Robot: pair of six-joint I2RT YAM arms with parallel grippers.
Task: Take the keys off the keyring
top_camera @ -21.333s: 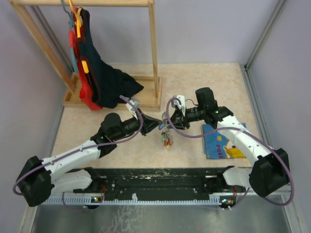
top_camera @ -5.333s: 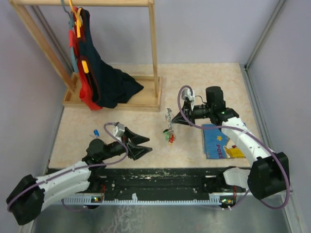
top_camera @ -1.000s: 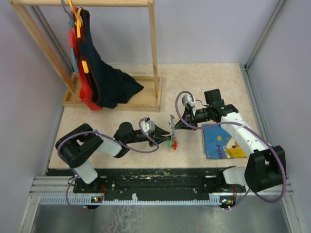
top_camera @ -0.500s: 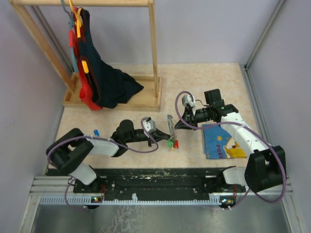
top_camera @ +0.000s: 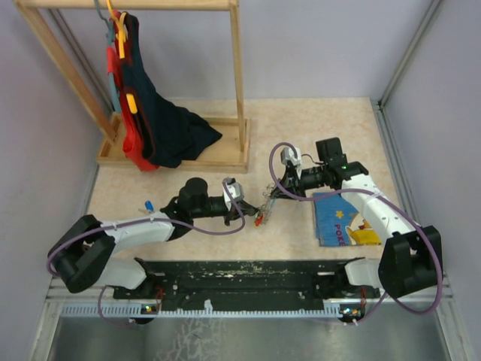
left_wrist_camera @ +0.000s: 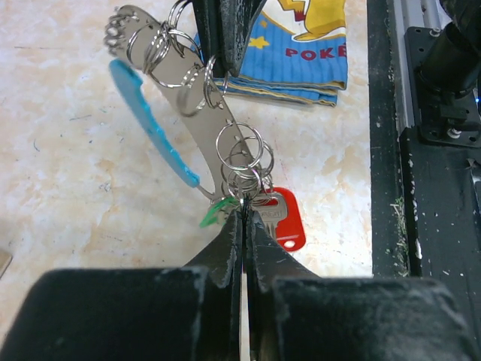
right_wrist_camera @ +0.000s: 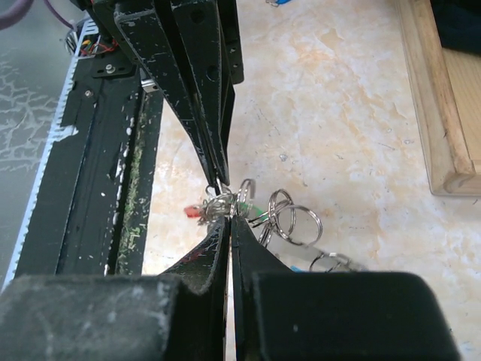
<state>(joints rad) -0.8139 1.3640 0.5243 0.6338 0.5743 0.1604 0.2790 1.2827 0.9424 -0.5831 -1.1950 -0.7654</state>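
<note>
**Top view.** A second ago the left jaws stood half open beside the bunch. Now they are clenched on the low end of the keyring, and the left arm reaches in flatter. The right jaws remain clenched on the ring's upper end. The keyring is now slung between the two arms above the worktop, near the folded picture towel, with the red key dangling at its low end. A small blue key lies well apart on the left and looks to be off the ring already.

**Left wrist.** The jaws are pressed together on the lowest cluster of small rings. The green key pokes out on one side and the red one hangs on the other. I cannot tell whether a key blade is also in the pinch. The grey strap with its light-blue patch runs up to the right arm's fingers.

**Right wrist.** The right jaws meet on the rings, and the left arm's fingers come down to the same knot. Loose rings hang just beside it.

With both ends held, the keys can probably be worked off next. The green and red keys are still on the ring.
</note>
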